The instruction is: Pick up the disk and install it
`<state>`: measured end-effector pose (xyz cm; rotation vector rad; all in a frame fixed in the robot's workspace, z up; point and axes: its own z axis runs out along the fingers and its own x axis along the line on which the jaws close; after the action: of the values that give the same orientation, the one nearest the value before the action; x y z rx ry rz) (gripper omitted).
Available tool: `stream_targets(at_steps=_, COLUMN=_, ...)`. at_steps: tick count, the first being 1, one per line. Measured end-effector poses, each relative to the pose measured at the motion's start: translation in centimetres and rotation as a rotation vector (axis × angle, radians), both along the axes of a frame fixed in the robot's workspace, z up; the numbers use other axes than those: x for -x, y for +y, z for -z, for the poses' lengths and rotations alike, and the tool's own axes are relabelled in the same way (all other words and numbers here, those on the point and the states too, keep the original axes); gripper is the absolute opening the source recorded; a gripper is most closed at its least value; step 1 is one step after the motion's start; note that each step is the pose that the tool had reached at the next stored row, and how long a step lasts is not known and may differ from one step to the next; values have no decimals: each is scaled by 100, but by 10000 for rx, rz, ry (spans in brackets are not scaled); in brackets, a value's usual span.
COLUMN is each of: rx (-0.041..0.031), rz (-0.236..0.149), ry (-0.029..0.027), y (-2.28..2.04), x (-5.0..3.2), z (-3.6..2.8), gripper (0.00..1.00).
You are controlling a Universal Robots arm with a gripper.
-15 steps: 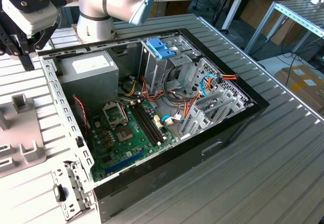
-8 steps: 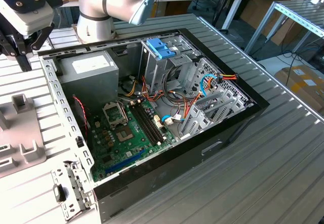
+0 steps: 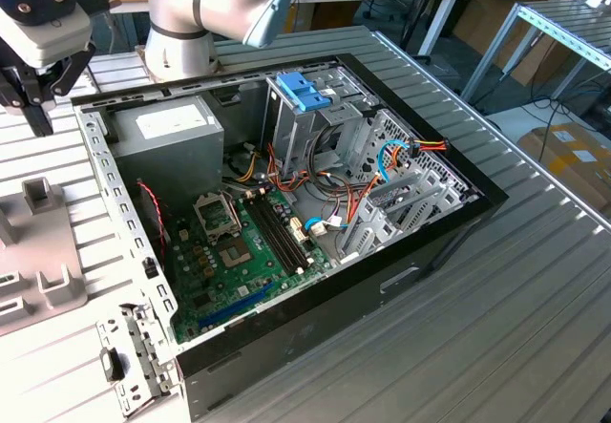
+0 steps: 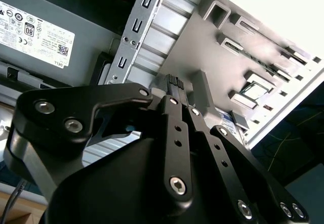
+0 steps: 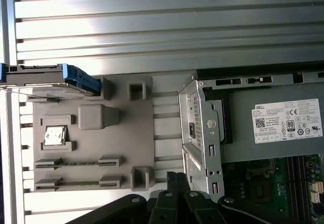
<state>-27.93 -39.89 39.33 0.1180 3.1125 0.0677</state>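
At the exterior view's left, the gripper [image 3: 33, 98] hangs above the corner where the grey holder [image 3: 43, 270] meets the open computer case [image 3: 382, 280]. In the second wrist view its fingertips [image 4: 172, 80] are pressed together with nothing between them, so the hand is closed and empty. It sits over the holder's edge, close beside the case's metal frame.

The disk [image 5: 50, 77] shows in the first wrist view. It stands on its edge in a slot at the far side of the holder [image 5: 136, 128], well apart from the gripper [image 5: 177, 176]. The whole width of the holder lies between them, including a small silvery chip [image 5: 54, 135] resting in its own pocket. The disk therefore lies away from the hand, across the holder. Its long axis runs along the grooves of the table [image 5: 152, 27], and its blue tab end points toward the side where the case stands. As I judge it, the pickup is not yet begun.

Further to the exterior view's right, the case lies open, with the power supply [image 3: 167, 122] in its far left corner. Beyond that, a light-blue bracket [image 3: 304, 89] sits on top of the drive cage. The ribbed table [image 3: 535, 327] stretches past the case to the exterior view's right.
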Motion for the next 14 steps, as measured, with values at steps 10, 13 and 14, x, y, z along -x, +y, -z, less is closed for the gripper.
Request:
stream_targets(at_steps=10, rx=0, rz=0, ry=0, y=0, x=63, z=0, gripper=11)
stream_targets(at_steps=13, rx=0, rz=0, ry=1, y=0, x=81, z=0, gripper=11)
stream_targets(at_steps=14, rx=0, rz=0, ry=1, y=0, x=85, z=0, gripper=11)
